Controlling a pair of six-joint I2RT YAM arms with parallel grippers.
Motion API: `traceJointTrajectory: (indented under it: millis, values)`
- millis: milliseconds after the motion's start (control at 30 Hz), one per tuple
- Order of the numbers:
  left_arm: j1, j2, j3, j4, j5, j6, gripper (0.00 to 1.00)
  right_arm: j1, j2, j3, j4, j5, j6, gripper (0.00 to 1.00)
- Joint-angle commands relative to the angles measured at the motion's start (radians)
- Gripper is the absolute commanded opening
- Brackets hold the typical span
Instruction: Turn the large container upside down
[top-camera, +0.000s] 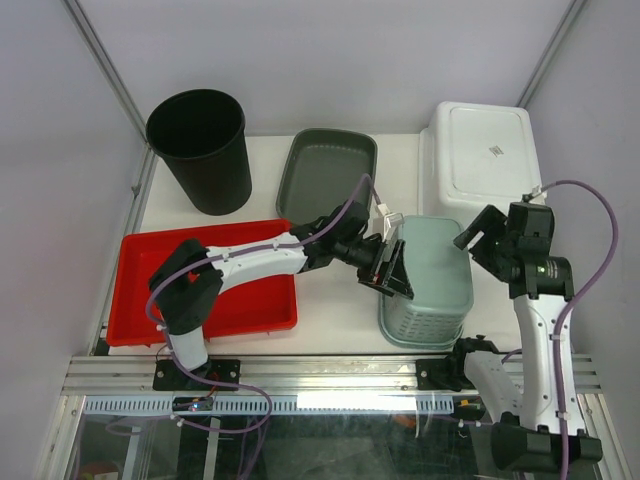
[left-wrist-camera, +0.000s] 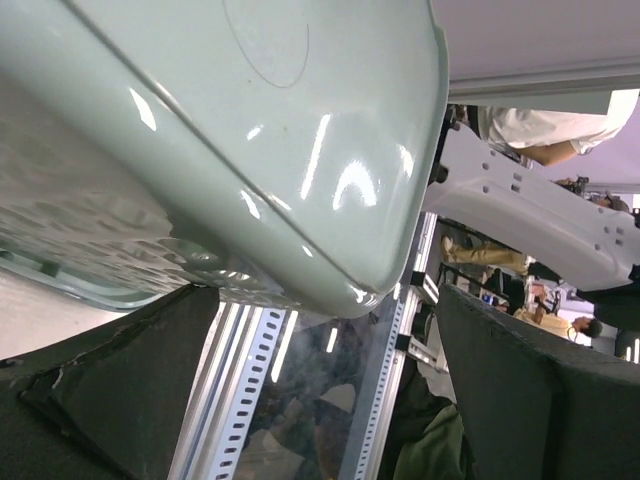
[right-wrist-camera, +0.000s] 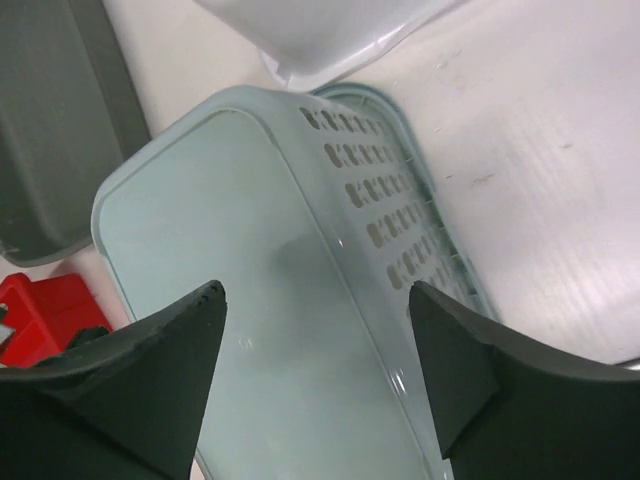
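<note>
1. The large container — pale green, perforated — is found base-up at 5 o'clock on the table.
2. The left gripper is held wide at its 9 o'clock wall.
3. The right gripper is spread wide above the base.

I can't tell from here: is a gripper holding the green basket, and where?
Nothing is held: the left gripper and right gripper are both open by the basket.
</note>
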Motion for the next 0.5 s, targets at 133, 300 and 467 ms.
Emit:
traceJointTrajectory:
  millis: [133, 300, 467]
  values:
    - [-0.034, 0.08, 0.132, 0.143, 0.033, -0.036, 0.99, 0.004, -0.095, 0.237, -0.191, 0.239, -0.066, 0.87]
    - [-0.035, 0.107, 0.162, 0.158, 0.033, -0.046, 0.99, 0.004, -0.126, 0.32, -0.269, 0.246, -0.08, 0.88]
    - [-0.033, 0.071, 0.153, 0.121, 0.01, -0.011, 0.99, 0.004, -0.152, 0.356, -0.29, 0.194, -0.111, 0.87]
